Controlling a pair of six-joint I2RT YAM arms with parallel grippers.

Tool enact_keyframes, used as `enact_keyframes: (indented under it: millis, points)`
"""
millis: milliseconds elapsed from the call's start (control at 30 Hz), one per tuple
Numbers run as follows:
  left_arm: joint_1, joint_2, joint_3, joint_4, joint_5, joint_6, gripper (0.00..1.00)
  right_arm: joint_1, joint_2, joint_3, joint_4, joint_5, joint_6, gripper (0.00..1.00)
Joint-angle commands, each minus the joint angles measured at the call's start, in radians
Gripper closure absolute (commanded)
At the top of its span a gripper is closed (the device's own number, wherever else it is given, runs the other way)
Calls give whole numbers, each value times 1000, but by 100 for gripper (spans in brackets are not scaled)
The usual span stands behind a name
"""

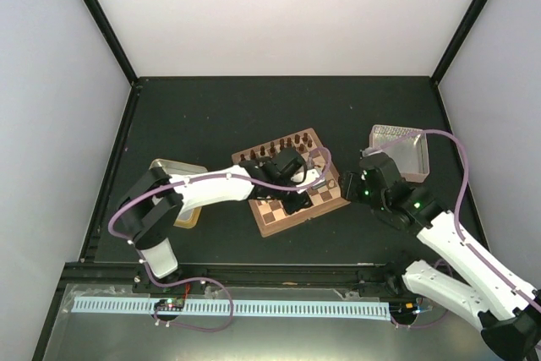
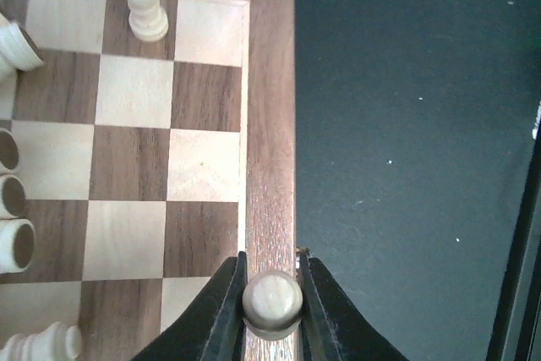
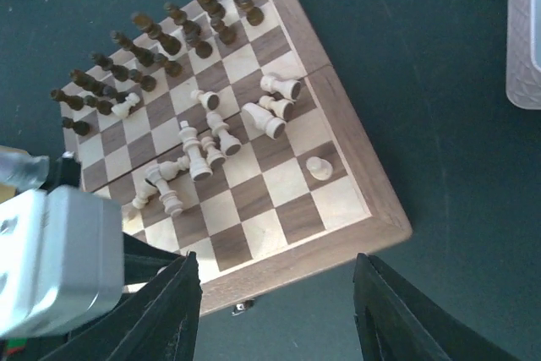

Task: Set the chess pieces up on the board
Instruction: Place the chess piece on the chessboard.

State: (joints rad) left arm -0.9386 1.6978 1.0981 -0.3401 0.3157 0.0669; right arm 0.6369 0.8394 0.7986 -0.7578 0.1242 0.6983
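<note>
**A:** Top view first: where's the board?
**B:** Mid-table. The left gripper is over it, and the right gripper is just beside its right corner.
**A:** Left wrist?
**B:** The fingers are pinched on a cream pawn, over the board's brown border.
**A:** Right wrist?
**B:** The jaws are spread wide, with nothing between them. The cream pieces lie jumbled mid-board, several of them toppled. The dark chessmen line the far rows.

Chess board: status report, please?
Left gripper shut on a cream pawn, over the edge of the board. Right gripper open, empty, beside the board. Toppled cream pieces clutter the middle squares.
</note>
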Motion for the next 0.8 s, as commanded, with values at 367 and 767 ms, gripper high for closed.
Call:
enact_keyframes:
  millis: [367, 767]
  points:
    - [-52, 165, 204, -158, -208, -348, 78, -13, -101, -12, -91, 108, 67, 47]
    - [-52, 206, 267, -225, -236, -424, 77, -15, -131, -7, -112, 126, 63, 46]
